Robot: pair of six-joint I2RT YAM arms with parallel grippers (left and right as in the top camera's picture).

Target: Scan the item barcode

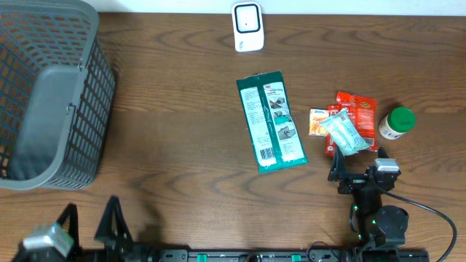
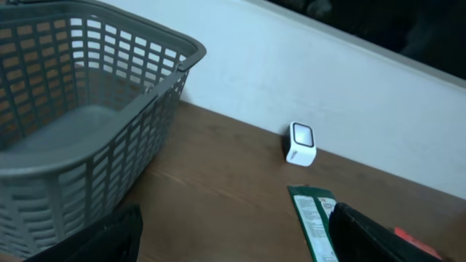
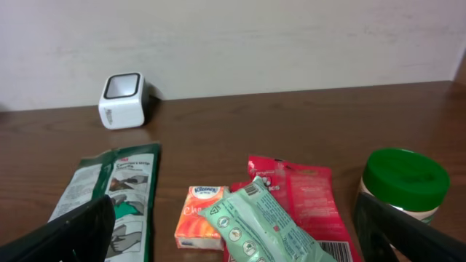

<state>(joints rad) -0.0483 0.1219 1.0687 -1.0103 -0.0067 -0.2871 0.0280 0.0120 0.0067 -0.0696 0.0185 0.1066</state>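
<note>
Overhead view: we see the scanner point(image 1: 247, 27) at the table's far edge.
Green packet point(image 1: 271, 121): flat, mid-table.
Pile: pale pouch point(image 1: 344, 133) over red packet point(image 1: 358, 110) and tissue pack point(image 1: 318, 121), toward the right edge; jar point(image 1: 397, 122) beside.
Basket point(image 1: 44, 94): far left corner.
Left gripper point(image 1: 91, 218): jaws spread, empty.
Right gripper point(image 1: 358, 169): jaws spread wide, empty, at the near edge beside our pile.

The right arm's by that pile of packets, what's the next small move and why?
Probably ease the right hand down over the pale green packet. The hand is open and empty, and that packet lies on top of the pile right in front of it; the scanner at the far edge has only the flat green packet in front of it.
</note>
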